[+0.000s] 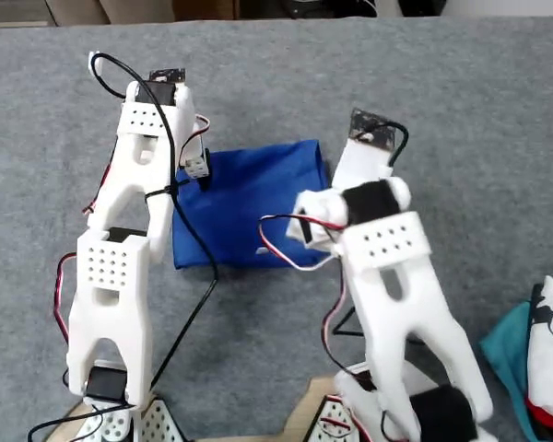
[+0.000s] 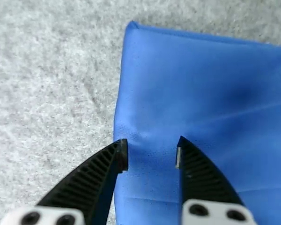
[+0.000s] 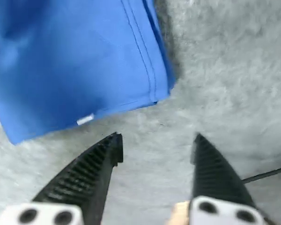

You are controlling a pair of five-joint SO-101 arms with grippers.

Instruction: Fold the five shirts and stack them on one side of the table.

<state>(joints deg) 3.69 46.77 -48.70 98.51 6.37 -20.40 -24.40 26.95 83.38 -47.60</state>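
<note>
A folded blue shirt [image 1: 249, 207] lies flat in the middle of the grey table covering [image 1: 470, 92]. In the left wrist view my left gripper [image 2: 151, 153] is open just above the blue shirt [image 2: 196, 89], one finger over the shirt's side edge and the other over the cloth. My right gripper [image 3: 157, 140] is open too, above bare grey covering just off a corner of the blue shirt [image 3: 70, 61], whose hem and small white tag [image 3: 85, 120] show. Nothing is held. In the high view the right arm [image 1: 387, 249] hides the shirt's right near corner.
A heap of other shirts [image 1: 542, 354], teal, white with black print and red, lies at the table's right edge near the front. Black cables [image 1: 198, 258] run along the left arm [image 1: 129, 212] and across the shirt's left side. The arm bases stand at the front edge.
</note>
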